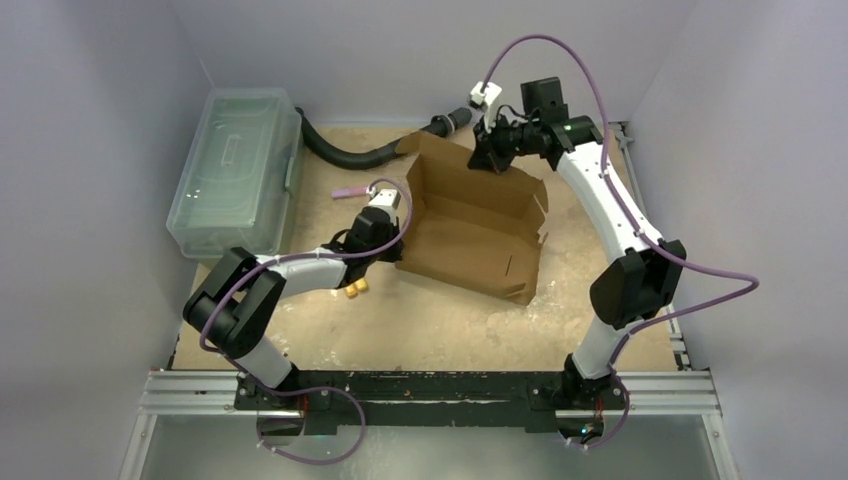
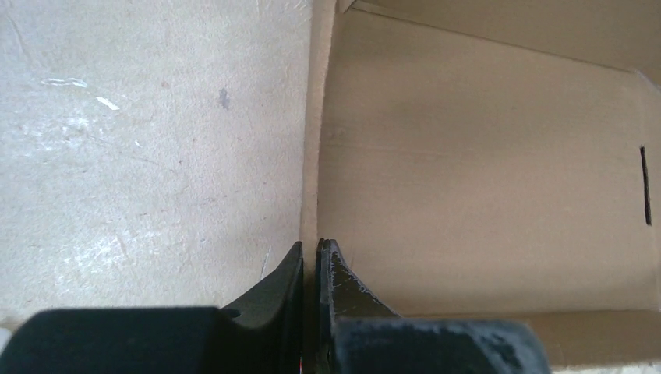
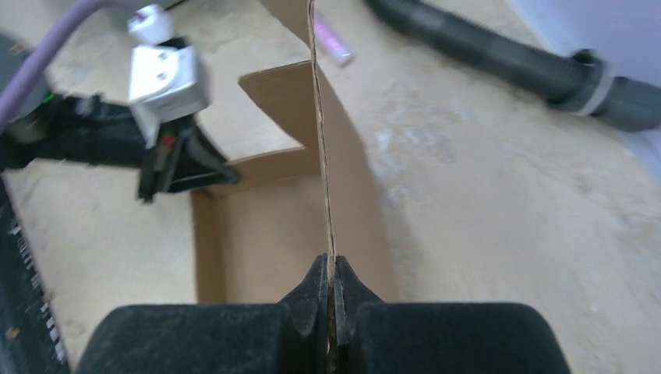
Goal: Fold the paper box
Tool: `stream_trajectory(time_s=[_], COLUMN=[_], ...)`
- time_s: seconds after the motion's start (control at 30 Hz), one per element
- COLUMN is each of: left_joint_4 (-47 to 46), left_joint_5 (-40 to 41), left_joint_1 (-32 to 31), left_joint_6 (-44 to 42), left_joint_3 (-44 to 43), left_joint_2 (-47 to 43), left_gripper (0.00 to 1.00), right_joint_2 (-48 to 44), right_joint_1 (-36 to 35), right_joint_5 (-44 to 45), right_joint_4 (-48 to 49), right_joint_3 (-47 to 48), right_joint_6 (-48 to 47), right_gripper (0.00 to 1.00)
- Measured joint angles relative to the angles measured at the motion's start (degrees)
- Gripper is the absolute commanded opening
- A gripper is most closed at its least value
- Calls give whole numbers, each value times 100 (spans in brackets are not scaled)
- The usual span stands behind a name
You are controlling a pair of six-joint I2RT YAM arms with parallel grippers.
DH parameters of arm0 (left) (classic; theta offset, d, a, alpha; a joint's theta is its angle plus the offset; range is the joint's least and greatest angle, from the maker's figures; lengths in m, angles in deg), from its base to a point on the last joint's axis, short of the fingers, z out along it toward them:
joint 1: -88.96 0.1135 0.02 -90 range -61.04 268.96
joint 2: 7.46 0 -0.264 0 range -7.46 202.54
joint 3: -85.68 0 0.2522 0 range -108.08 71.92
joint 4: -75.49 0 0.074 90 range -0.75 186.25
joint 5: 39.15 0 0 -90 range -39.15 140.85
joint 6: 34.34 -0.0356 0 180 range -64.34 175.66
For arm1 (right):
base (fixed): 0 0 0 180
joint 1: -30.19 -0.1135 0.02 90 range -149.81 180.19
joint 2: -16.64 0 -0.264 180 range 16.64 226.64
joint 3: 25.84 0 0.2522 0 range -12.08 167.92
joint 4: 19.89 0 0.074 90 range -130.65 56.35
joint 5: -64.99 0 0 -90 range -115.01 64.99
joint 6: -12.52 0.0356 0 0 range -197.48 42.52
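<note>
The brown cardboard paper box [image 1: 472, 232] lies half-formed in the middle of the table, its walls raised and its far flap upright. My left gripper [image 1: 398, 222] is shut on the box's left side wall [image 2: 310, 156], one finger outside and one inside. My right gripper [image 1: 492, 158] is shut on the top edge of the upright far wall [image 3: 321, 140], seen edge-on in the right wrist view. The left gripper also shows in the right wrist view [image 3: 167, 167]. A slot [image 2: 645, 185] is cut in the box floor.
A clear plastic lidded bin [image 1: 236, 170] stands at the back left. A black hose [image 1: 370, 152] lies along the back edge, also in the right wrist view [image 3: 499, 54]. A pink marker [image 1: 348, 193] lies near the bin. Small yellow pieces [image 1: 355, 290] lie by the left arm.
</note>
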Motion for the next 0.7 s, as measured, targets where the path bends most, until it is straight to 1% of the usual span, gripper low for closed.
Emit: stream_trajectory(time_s=[0.07,0.2,0.3,0.57,0.67,0.7], left_joint_4=[107,317,605,1019,1134,1169], left_joint_5=[173,411,586,780,798,802], left_joint_1=[-72,-170,-240,-319,-317,-317], left_joint_6=[-52,-120,-155,-144,-131,-129], left_joint_3=[-48,-118,-243,-470,-533,-555], left_joint_2=[-7,-44,-52,-55,-55,-52], left_gripper=[0,0,0,1,3,6], right_joint_2=[17,116,295,358,387,393], right_joint_1=[149,385,444,468,468,468], right_joint_5=[153,308,393,293,247,247], right_joint_4=[151,313,494,599,551,529], right_joint_3=[94,197,293,289,282,282], right_joint_6=[175,356,391,411,398,396], right_gripper=[0,4,11,42,47,48])
